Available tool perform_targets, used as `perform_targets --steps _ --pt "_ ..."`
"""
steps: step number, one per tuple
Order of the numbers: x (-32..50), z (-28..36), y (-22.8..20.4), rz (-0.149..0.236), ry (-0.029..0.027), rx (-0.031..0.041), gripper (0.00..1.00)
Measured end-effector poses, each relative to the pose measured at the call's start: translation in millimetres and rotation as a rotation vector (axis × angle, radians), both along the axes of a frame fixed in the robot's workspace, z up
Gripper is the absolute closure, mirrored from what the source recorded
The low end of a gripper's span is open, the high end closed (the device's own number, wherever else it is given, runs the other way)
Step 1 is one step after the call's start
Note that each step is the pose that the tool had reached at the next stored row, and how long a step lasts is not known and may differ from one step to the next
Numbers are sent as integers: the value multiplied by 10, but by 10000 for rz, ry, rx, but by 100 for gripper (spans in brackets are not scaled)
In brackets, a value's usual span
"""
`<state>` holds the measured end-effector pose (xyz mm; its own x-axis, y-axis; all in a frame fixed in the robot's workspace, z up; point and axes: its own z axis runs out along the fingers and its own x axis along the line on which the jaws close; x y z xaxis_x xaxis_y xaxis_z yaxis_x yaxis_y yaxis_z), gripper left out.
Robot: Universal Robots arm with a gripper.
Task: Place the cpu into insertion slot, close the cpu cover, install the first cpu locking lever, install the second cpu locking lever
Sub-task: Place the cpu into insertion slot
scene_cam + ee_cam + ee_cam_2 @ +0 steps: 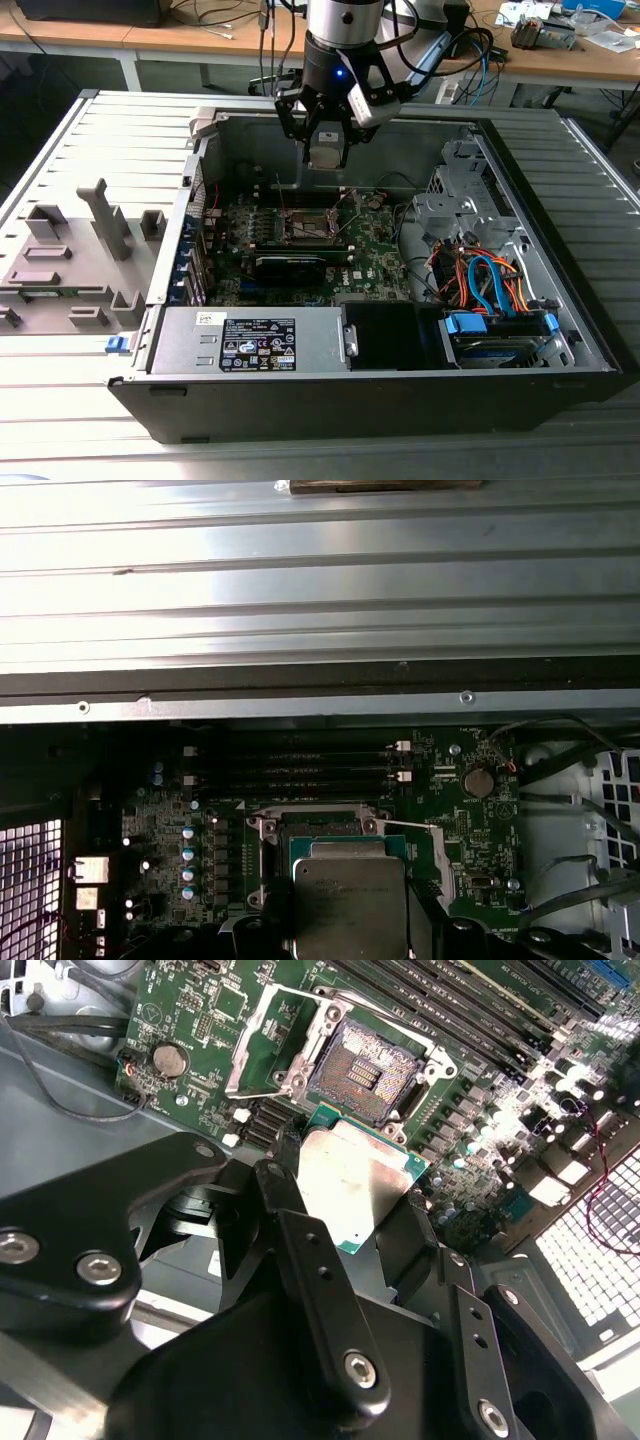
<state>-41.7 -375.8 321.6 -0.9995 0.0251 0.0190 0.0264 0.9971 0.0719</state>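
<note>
My gripper point(350, 1198) is shut on the cpu point(352, 1182), a flat square chip with a silvery top and green edge, held by two opposite sides between black fingers point(283, 1185). The cpu point(348, 900) hangs above the green board, beside the insertion slot point(365, 1070), not in it. The insertion slot point(318, 827) lies bare with its brownish contact field showing. The cpu cover point(262, 1048), a thin silvery frame, stands swung open beside the slot. In the exterior view the gripper point(325, 150) hovers over the slot point(305, 226) inside the open computer case.
Long black memory slots point(300, 765) and a coin battery point(171, 1058) flank the socket. The case wall point(330, 118) rises close behind the gripper. A power supply point(250, 342) and a drive cage with coloured cables point(490, 285) sit nearby. A grey fixture point(75, 250) lies outside the case.
</note>
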Motion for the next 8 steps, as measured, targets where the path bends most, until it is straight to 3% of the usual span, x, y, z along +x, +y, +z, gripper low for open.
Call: perform_targets --steps 5,8 --pt "0 -1 0 -22 -1 -1 45" --pt "0 -4 0 -292 0 -9 45"
